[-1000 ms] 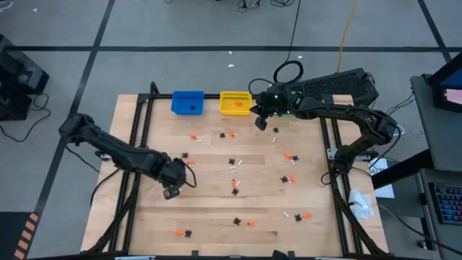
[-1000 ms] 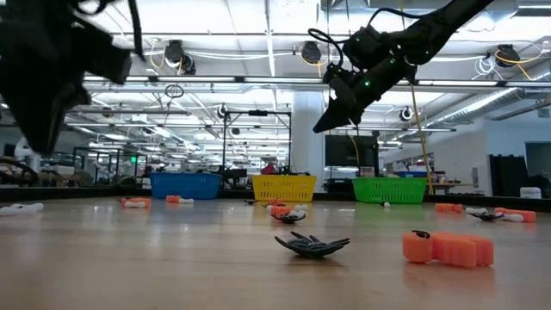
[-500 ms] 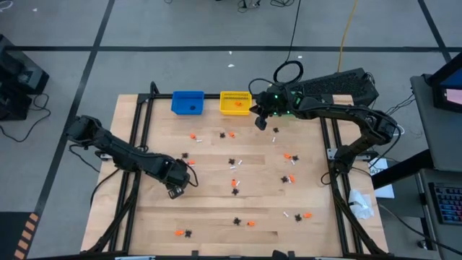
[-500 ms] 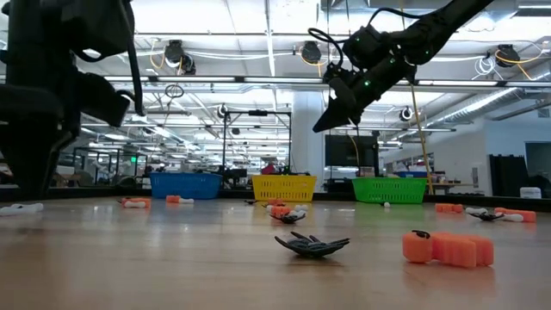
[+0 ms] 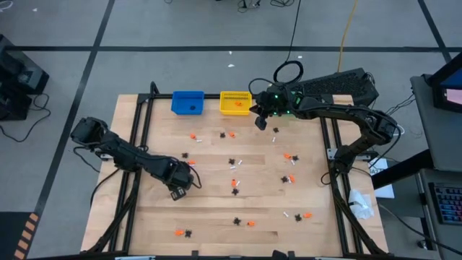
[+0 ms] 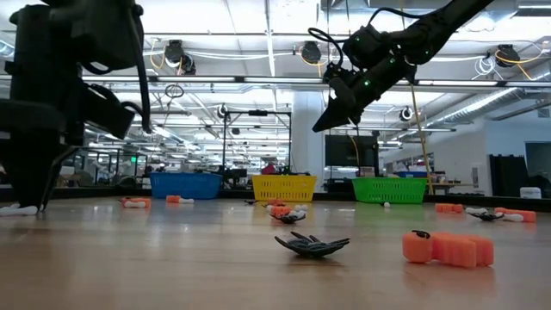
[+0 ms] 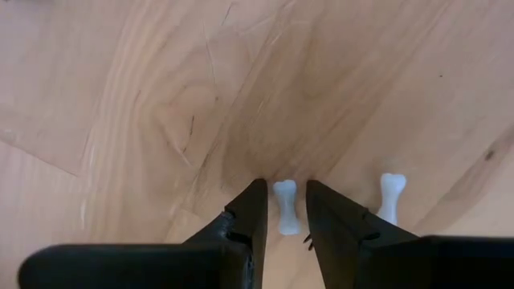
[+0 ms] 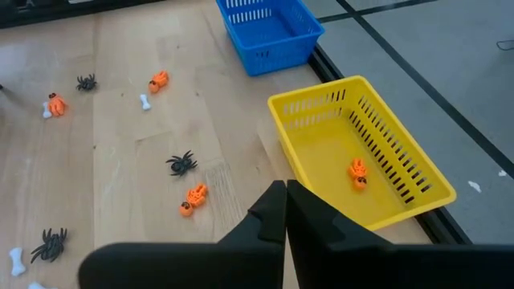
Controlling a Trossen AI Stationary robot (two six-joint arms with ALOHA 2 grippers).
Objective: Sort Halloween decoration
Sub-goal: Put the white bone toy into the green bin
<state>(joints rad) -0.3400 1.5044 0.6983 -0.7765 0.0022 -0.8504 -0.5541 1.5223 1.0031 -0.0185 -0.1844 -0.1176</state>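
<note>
Tiny black, orange and white Halloween trinkets lie scattered over the wooden table (image 5: 216, 217). My left gripper (image 5: 179, 190) points straight down at the table's left side, low over the wood. It is open. Its two fingers stand on either side of a white bone (image 7: 285, 207) that lies flat, with a thin gap showing on each side. A second white bone (image 7: 389, 197) lies just beside it. My right gripper (image 5: 261, 121) hangs shut and with nothing in it, high above the far side next to the yellow bin (image 5: 234, 102).
A blue bin (image 5: 188, 102) and the yellow bin stand at the far edge, and a green bin (image 6: 390, 189) shows in the low view. An orange trinket (image 8: 357, 172) lies in the yellow bin. A black spider (image 6: 312, 244) and an orange piece (image 6: 448, 248) lie near the front.
My left gripper has come down toward the table, pointing down all the while, and now stands with its fingertips close to the wood around the white bone. My right arm has kept still.
</note>
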